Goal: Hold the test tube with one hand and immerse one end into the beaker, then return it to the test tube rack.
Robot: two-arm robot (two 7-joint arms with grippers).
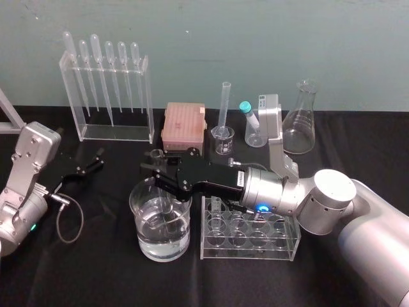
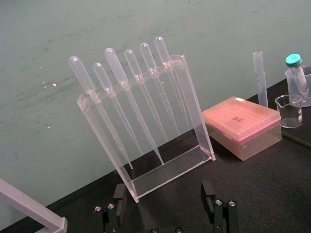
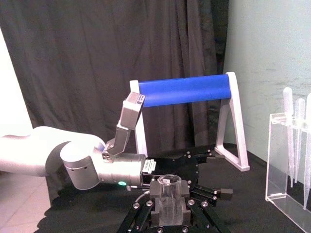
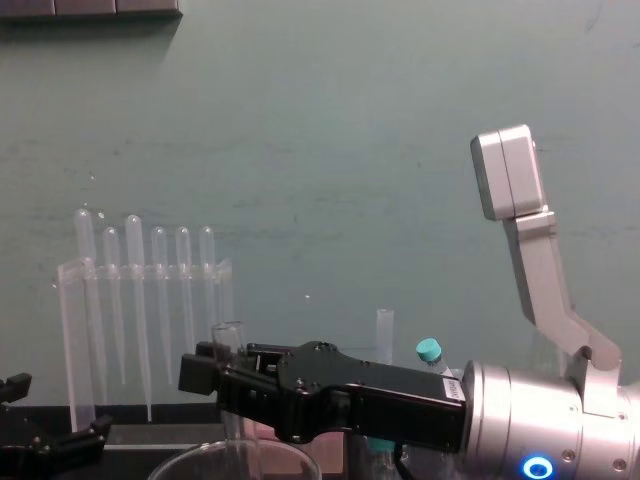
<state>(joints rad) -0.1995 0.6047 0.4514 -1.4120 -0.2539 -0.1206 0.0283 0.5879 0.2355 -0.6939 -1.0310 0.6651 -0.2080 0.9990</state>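
I've got the R hand [image 1: 155,169] clamped on the test tube [image 1: 155,155] just under its mouth, holding it upright so the lower end drops straight into the beaker [image 1: 140,230]. I read it as dipped in the liquid, tho the glass blurs that. Rack [image 1: 250,249] sits just beside the beaker, so the return looks like a short lift & shift. L gripper [image 1: 89,165] is parked open, well clear on the far side.

The right arm [image 1: 364,220] is silver, its thick wrist [image 1: 268,192] lit blue at six o'clock, its hand [image 1: 155,167] long and black; the left arm [image 1: 25,173] trails a grey cable [image 1: 69,201].
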